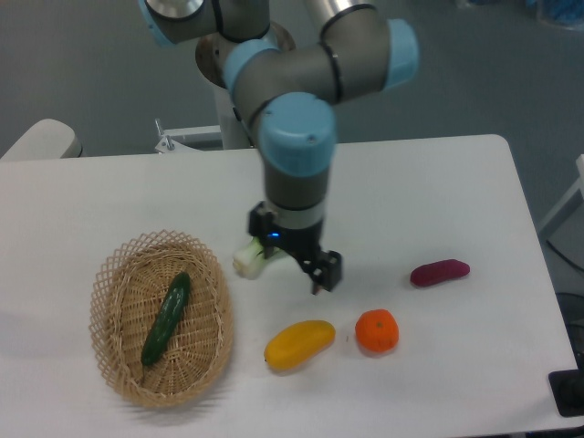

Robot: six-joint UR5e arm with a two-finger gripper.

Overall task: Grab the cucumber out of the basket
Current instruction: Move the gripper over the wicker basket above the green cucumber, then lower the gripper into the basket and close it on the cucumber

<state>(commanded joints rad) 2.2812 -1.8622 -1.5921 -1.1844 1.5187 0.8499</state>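
The dark green cucumber (pixel 166 318) lies lengthwise in the tan wicker basket (pixel 116 365) at the front left of the white table. My gripper (pixel 323 273) hangs above the table's middle, well to the right of the basket and high above the table top. Nothing shows between its fingers, but the dark jaws are too small to read as open or shut. The arm hides most of the bok choy.
The white stem end of a bok choy (pixel 246 262) pokes out left of the arm. An orange (pixel 376 330) sits right of the mango, and a purple sweet potato (pixel 439 272) lies farther right. The robot base (pixel 239 91) stands at the table's back edge.
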